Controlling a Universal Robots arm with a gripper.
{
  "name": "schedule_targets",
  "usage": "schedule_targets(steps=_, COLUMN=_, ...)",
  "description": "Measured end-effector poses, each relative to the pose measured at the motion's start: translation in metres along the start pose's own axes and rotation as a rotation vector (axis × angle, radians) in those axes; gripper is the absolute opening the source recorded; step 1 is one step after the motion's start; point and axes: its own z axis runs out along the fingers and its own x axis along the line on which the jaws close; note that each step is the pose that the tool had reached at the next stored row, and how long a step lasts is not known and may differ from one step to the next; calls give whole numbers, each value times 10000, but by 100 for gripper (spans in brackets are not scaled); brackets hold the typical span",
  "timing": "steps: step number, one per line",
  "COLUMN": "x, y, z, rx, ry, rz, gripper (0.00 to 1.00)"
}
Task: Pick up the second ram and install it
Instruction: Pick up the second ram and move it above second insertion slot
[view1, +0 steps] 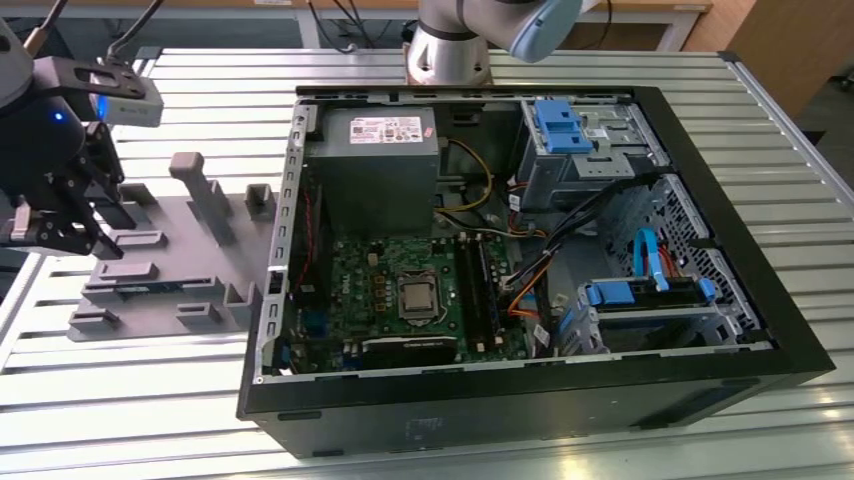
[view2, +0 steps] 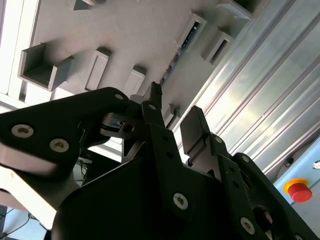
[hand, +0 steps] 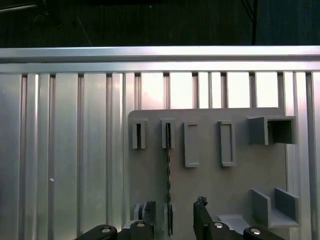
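Note:
The second ram (hand: 168, 175) is a thin dark stick standing on edge in a slot of the grey holder plate (hand: 210, 185). In the second wrist view the ram (view2: 175, 57) is a narrow dark strip just beyond the fingertips. My gripper (hand: 175, 217) is open, its two black fingers (hand: 202, 215) on either side of the stick's near end without touching it. In the exterior view the gripper (view1: 67, 215) hangs over the holder plate (view1: 174, 270) at the far left. The motherboard's black memory slots (view1: 474, 285) lie inside the open computer case (view1: 747, 250).
The holder plate carries several raised grey brackets and pockets (hand: 272, 130) around the ram's slot. The case and the plate sit on a slatted aluminium table (view1: 174, 400). The arm's base (view1: 447, 50) stands behind the case. A red stop button (view2: 300, 191) sits off the table's edge.

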Motion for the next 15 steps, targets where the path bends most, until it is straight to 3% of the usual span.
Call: schedule_targets(steps=15, x=13, y=-3, z=273, rx=0, ry=1, rz=0, gripper=42)
